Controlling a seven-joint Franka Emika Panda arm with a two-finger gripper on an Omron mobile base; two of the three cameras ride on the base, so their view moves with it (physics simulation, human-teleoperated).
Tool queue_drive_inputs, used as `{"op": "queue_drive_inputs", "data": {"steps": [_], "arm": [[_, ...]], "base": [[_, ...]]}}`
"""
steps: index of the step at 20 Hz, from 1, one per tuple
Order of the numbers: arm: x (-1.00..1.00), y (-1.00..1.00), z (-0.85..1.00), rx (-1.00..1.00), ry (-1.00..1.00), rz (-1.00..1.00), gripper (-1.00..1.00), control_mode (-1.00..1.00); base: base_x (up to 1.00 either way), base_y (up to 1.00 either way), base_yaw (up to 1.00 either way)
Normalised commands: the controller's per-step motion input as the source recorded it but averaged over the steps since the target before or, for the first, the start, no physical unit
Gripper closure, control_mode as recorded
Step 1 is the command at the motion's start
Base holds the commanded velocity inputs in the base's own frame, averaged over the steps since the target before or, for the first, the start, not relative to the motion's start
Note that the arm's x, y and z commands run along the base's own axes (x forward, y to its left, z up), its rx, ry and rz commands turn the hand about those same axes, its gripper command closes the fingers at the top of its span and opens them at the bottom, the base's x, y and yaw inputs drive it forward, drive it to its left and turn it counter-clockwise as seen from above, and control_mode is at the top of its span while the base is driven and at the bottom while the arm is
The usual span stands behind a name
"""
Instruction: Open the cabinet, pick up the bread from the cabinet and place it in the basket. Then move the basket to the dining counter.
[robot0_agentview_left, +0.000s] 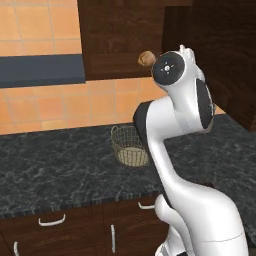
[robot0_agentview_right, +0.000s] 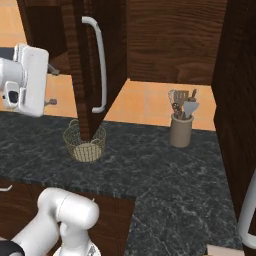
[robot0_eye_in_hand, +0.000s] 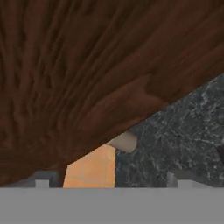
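At cabinet edge: bread just beside raised wrist, tool itself hidden behind arm in left base view. Tool tips wide apart, holding nothing, facing cabinet wood. Basket on black speckled desk below open door. Utensil crock near orange tile wall.

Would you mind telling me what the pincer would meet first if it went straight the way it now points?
Most likely the open door of the cabinet: its dark wood lies across the middle of the hand view, ahead of the open pincer, though depth is unclear.
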Motion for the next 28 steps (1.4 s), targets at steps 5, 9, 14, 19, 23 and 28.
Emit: {"op": "queue_drive_inputs", "data": {"steps": [5, 9, 14, 19, 23, 28], "arm": [[-0.16, 0.14, -0.10, -0.52, 0.51, 0.56, -1.00, -1.00], [-0.01, 0.00, -0.05, -0.57, 0.39, 0.64, -1.00, -1.00], [0.45, 0.00, 0.11, -0.35, 0.32, 0.52, -1.00, -1.00], [0.96, -0.05, 0.14, -0.25, 0.32, 0.29, -1.00, -1.00], [1.00, 0.00, 0.14, -0.12, 0.10, 0.06, -1.00, -1.00], [0.84, 0.00, -0.09, -0.08, -0.01, 0.08, -1.00, -1.00]], "base": [[0.00, 0.00, 0.00], [0.00, 0.00, 0.00], [0.00, 0.00, 0.00], [0.00, 0.00, 0.00], [0.00, 0.00, 0.00], [0.00, 0.00, 0.00]]}}
